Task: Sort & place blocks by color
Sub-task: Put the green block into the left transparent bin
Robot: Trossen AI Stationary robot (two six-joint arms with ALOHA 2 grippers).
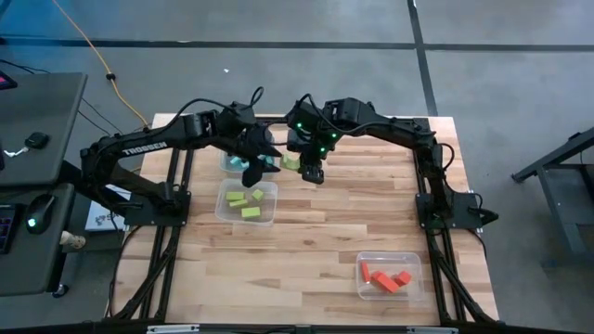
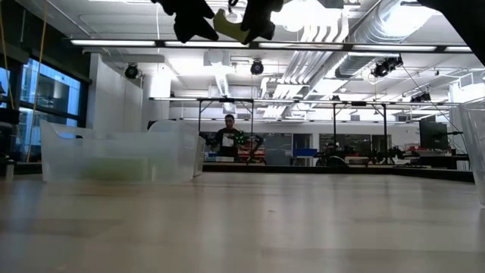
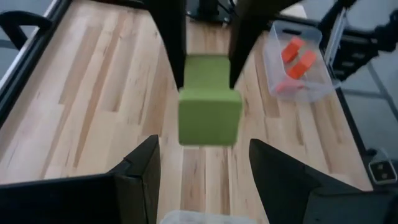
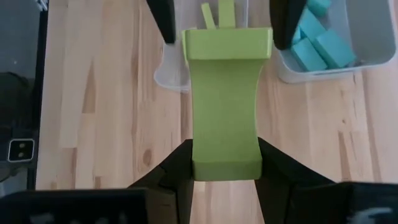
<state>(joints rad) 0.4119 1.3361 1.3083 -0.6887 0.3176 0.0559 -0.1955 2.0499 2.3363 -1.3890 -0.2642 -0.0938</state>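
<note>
A lime green bar block (image 4: pixel 224 93) hangs in the air above the table's far middle, and my right gripper (image 4: pixel 225 149) is shut on it. My left gripper (image 3: pixel 202 146) is open; its fingers (image 4: pixel 163 18) stand on either side of the bar's other end without touching it. From above, the left gripper (image 1: pixel 260 158) and right gripper (image 1: pixel 313 170) face each other with the bar (image 1: pixel 290 160) between them. The low view shows the bar (image 2: pixel 229 26) high above the tabletop. My right gripper pinches the green bar at one end (image 4: pixel 205 158), one finger on each of its long sides. The fingers slant down from the table's right and lie along the bar. The bar juts out past the fingertips toward my left gripper, lifted clear of the table.
A clear bin of cyan-blue blocks (image 1: pixel 239 162) sits just below my left gripper. A bin with green blocks (image 1: pixel 248 202) lies nearer the front, and a bin with red-orange blocks (image 1: pixel 388 276) at the near right. Bare wood lies between them.
</note>
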